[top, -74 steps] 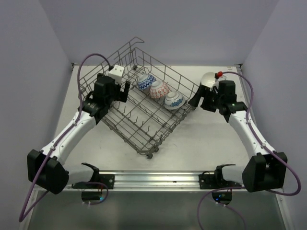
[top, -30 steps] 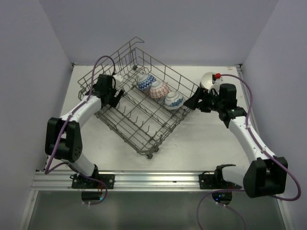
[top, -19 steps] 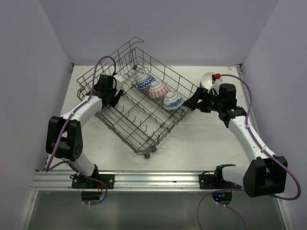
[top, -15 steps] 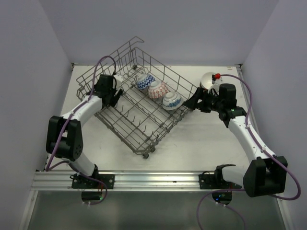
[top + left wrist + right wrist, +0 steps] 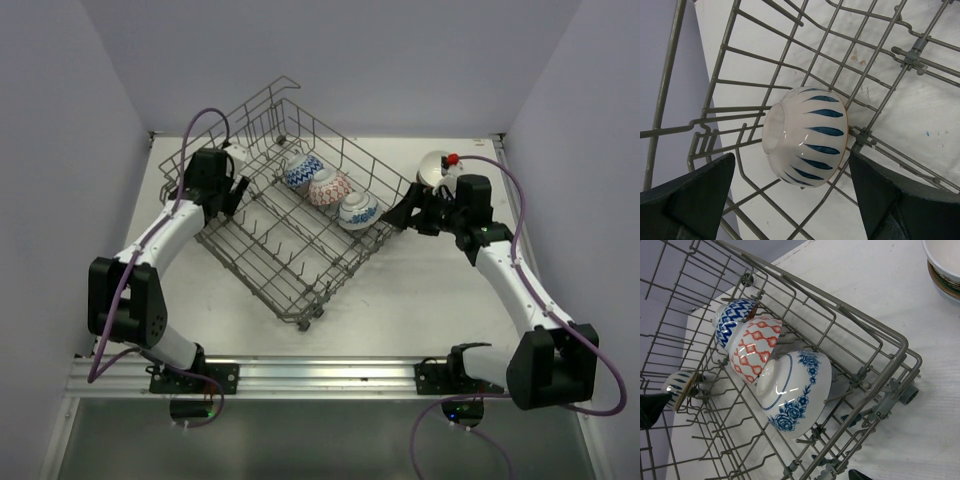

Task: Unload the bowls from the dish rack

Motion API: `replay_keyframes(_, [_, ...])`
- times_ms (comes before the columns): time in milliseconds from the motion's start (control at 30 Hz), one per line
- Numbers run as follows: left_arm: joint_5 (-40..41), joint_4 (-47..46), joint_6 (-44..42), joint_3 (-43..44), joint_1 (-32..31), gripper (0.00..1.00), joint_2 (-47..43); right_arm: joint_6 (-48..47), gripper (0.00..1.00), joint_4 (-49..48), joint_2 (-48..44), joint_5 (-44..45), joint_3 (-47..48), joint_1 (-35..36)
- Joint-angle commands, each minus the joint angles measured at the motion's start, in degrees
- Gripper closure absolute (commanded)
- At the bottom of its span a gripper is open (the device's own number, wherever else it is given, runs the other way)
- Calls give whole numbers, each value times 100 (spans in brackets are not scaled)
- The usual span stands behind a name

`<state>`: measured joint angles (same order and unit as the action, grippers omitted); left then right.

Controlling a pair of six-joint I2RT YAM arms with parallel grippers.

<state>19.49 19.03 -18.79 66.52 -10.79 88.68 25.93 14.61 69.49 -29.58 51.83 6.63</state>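
The dish rack point(image 5: 283, 252) sat cornerwise in the middle of the table point(image 5: 420, 292). Three bowls lay on their sides in a row along its 1 o'clock edge: a zigzag bowl point(image 5: 303, 172), a red bowl point(image 5: 329, 187) and a flower bowl point(image 5: 359, 210). A small striped bowl point(image 5: 807, 135) lay near 12 o'clock. The left hand point(image 5: 233, 192) was spread wide around it, not touching. The right hand point(image 5: 403, 214), also wide, hung at the rack's 3 o'clock corner. Stacked bowls point(image 5: 433, 168) stood on the table at 2 o'clock.

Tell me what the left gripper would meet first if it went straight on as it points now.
Probably the striped bowl, centred between its open jaws in the rack; depth is unclear.
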Motion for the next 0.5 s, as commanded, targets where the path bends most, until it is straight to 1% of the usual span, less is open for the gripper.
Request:
replay_keyframes(0, [257, 66, -81, 379, 50, 0, -9, -62, 18, -64, 38, -12, 90, -13])
replay_keyframes(100, [266, 215, -47, 537, 50, 0, 184, -62, 18, -55, 29, -12, 90, -13])
replay_keyframes(233, [336, 233, -72, 432, 50, 1, 412, -80, 18, 15, 47, -4, 125, -13])
replay_keyframes(467, [442, 58, -231, 151, 68, 0, 334, -88, 19, 50, 108, -30, 134, -13])
